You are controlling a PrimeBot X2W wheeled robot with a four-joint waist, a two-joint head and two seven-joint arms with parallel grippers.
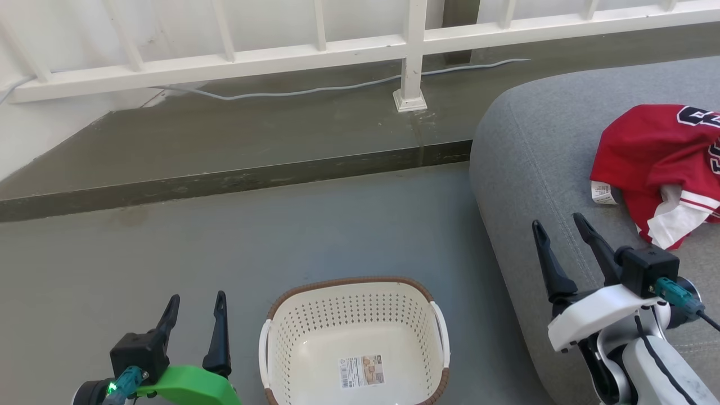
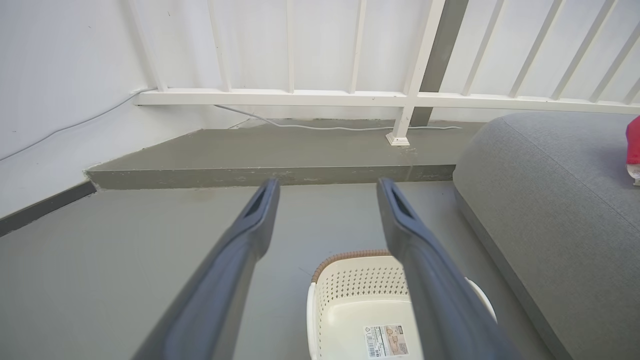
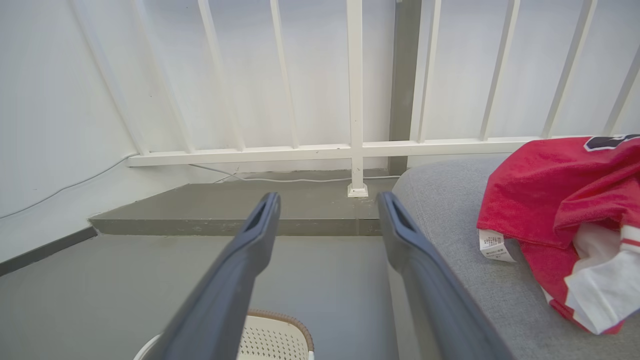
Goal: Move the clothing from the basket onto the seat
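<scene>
I see the red clothing (image 1: 658,163) lying on the grey seat (image 1: 529,169), at the right of the head view, in one crumpled heap. Whether it is one piece or two, I cannot tell. Its white-trimmed end points down toward my right claw (image 1: 557,220) and its black lettering lies at the far upper side. The picture's edge cuts the heap, so I cannot judge its long axis. A white tag sticks out on its left.

The basket (image 1: 349,279) stands upright on the floor (image 1: 169,242), just beside the seat. Its long axis runs left to right, with one handle at each end, and a paper label (image 1: 361,371) shows on its bottom.

My right claw is released above the seat edge, near the clothing but apart from it. My left claw (image 1: 198,297) is also released, over the floor left of the basket.
</scene>
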